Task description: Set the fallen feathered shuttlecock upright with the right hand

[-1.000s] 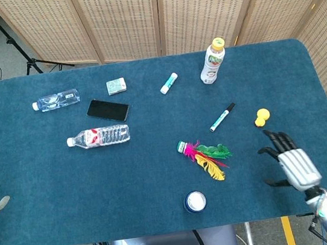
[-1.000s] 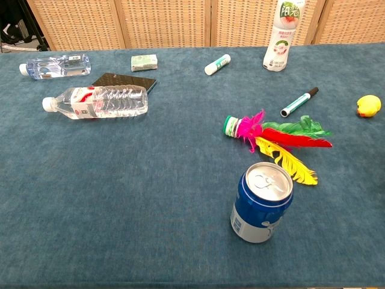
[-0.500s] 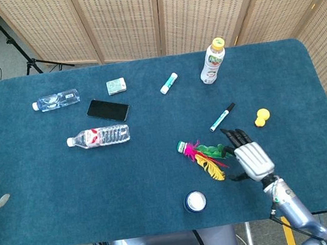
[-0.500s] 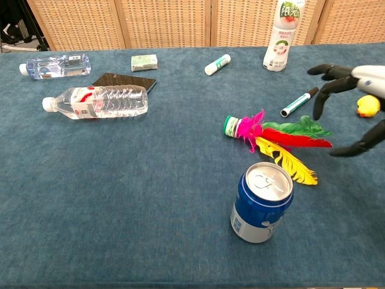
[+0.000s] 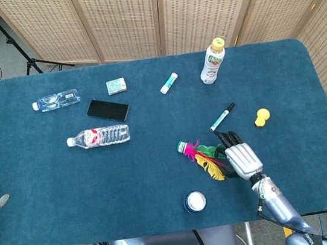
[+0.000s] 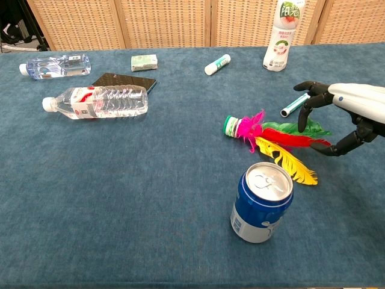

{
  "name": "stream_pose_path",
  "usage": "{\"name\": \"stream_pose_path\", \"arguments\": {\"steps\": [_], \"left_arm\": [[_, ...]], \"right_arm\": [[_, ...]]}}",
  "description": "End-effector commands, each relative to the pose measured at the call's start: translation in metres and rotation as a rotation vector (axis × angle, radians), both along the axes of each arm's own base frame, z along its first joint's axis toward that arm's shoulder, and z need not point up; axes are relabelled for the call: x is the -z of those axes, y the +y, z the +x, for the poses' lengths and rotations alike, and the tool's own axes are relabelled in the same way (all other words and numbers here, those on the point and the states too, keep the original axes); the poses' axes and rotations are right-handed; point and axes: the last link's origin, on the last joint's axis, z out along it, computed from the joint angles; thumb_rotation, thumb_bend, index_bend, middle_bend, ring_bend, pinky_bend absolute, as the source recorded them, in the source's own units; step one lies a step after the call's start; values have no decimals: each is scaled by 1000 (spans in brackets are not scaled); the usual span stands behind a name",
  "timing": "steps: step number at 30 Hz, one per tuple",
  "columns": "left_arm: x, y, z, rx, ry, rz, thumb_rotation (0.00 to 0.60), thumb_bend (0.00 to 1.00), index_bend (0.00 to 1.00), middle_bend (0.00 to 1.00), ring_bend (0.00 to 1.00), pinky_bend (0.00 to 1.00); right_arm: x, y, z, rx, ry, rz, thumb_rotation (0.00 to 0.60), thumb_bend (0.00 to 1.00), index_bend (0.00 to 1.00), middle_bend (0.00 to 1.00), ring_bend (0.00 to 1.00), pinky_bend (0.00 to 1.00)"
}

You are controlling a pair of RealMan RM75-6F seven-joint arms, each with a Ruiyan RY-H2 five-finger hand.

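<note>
Right robot hand [image 6: 346, 117] hovered open and empty over the shuttlecock's [image 6: 271, 137] feather tips; better to grip nearer the green base, then tip it upright.

Head looks steeply down; chest low, near, both on the table [image 5: 53, 205].

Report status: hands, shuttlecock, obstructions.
Right hand open at the feather tips, holding nothing. Left hand at the far left edge of view. Shuttlecock flat on its side. Can close in front, marker just behind.
</note>
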Motion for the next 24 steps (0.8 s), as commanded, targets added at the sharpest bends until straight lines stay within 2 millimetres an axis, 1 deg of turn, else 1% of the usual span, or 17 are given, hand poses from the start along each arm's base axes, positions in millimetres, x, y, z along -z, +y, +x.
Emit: {"name": "stream_pose_path", "arguments": {"steps": [1, 7, 12, 14, 19, 24], "left_arm": [[0, 0, 0, 1, -1, -2, 600, 12, 0, 0, 0, 0], [0, 0, 0, 0, 0, -3, 600, 13, 0, 0, 0, 0], [0, 0, 0, -1, -2, -3, 600, 13, 0, 0, 0, 0], [0, 0, 0, -1, -2, -4, 600, 13, 0, 0, 0, 0], [1, 0, 0, 0, 0, -9, 600, 13, 0, 0, 0, 0], [1, 0, 0, 2, -1, -13, 600, 13, 0, 0, 0, 0]], "right_arm": [[3, 0, -3, 10, 2, 9, 600, 402, 470, 0, 0, 0], [7, -1, -8, 19, 5, 10, 600, 406, 549, 0, 0, 0], [6, 0, -11, 24, 1, 8, 600, 426, 573, 0, 0, 0], [5, 0, -12, 24, 0, 10, 600, 460, 586, 0, 0, 0], [2, -1, -10, 15, -7, 10, 600, 604, 626, 0, 0, 0], [-7, -3, -4, -26, 30, 1, 600, 660, 646, 0, 0, 0]]}}
